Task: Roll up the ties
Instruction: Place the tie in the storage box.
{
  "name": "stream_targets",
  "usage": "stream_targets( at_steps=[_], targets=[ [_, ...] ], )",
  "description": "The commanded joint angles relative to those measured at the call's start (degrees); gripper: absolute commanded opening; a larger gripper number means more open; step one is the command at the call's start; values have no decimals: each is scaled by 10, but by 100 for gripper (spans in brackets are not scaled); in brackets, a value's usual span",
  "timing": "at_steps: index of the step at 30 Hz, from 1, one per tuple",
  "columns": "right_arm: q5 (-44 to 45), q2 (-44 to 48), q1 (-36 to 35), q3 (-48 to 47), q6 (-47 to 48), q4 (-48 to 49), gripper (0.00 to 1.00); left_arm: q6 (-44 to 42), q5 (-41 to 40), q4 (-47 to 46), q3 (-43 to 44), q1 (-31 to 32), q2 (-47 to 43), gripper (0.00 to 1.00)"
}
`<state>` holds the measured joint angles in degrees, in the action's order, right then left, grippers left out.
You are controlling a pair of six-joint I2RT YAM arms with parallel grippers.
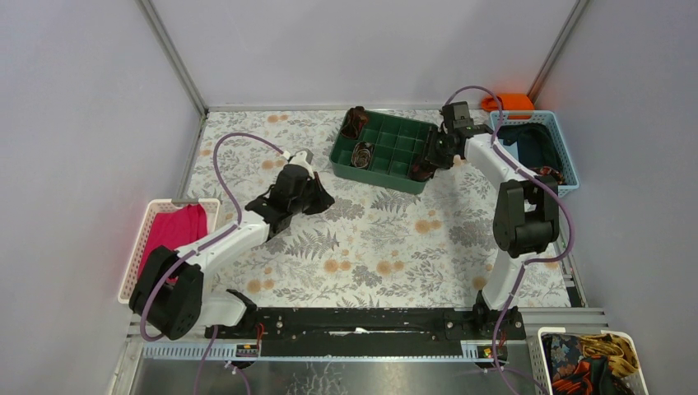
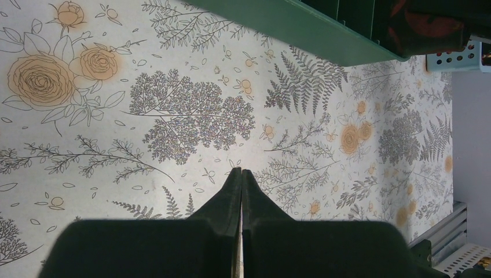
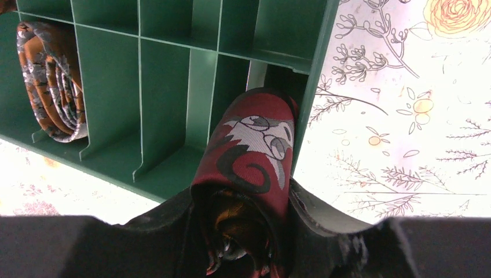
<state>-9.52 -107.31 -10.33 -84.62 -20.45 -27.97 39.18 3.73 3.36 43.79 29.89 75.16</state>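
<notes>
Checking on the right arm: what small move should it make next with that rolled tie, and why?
Probably ease the rolled tie deeper into the corner compartment of the green tray: the right gripper clamps it, and only its far end reaches that cell.

Two arms stand at the counter (image 1: 370,239), each with one end effector: the left end effector (image 1: 319,197) and the right end effector (image 1: 430,159). There is one green divider tray (image 1: 374,174). Rolled ties number three (all at that tray): the corner coil (image 1: 355,123), the middle coil (image 1: 360,154) and the gripped coil (image 3: 255,145). Baskets also number three:
- the left basket (image 1: 134,255), with one pink-red cloth (image 1: 173,234);
- the blue basket (image 1: 566,152), with one navy cloth (image 1: 531,146);
- the near-right basket (image 1: 584,332), whose patterned heap cannot be counted.

One orange object (image 1: 517,100) lies beyond.
</notes>
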Motion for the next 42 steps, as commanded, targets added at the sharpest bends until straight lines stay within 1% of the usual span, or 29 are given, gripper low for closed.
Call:
stream_targets(
  at_steps=[1,4,9,18,24,27,30,33,34,36,37,38,40,42],
  targets=[
    [50,-6,2,-30,30,-55,0,-2,9,-28,4,-4,10,0],
    [57,-18,1,-30,39,-65,0,-3,12,-31,4,-4,14,0],
    [64,-30,-4,-24,43,-56,0,-3,13,-32,4,-4,22,0],
    [60,-97,-41,-94,45,-78,0,-5,14,-32,9,-4,32,0],
    [140,-123,-62,-95,33,-104,0,-7,11,-32,9,-4,34,0],
    [167,-128,-78,-78,32,-105,0,-6,13,-31,9,-4,39,0],
    [214,-138,-97,-63,24,-110,0,-5,18,-32,7,-4,42,0],
    [209,-144,-101,-39,10,-94,0,-5,19,-32,7,-4,41,0],
    [203,-146,-101,-34,9,-92,2,-6,19,-32,7,-4,39,0],
    [199,-148,-101,-35,7,-91,14,-8,16,-32,8,-4,37,0],
    [197,-147,-101,-36,8,-89,16,-9,15,-31,8,-4,36,0],
    [195,-144,-101,-36,8,-87,23,-9,14,-30,9,-4,34,0],
    [195,-133,-100,-35,9,-79,47,-10,12,-29,9,-4,33,0],
    [193,-124,-101,-38,14,-76,64,-10,11,-28,9,-4,34,0]
  ],
)
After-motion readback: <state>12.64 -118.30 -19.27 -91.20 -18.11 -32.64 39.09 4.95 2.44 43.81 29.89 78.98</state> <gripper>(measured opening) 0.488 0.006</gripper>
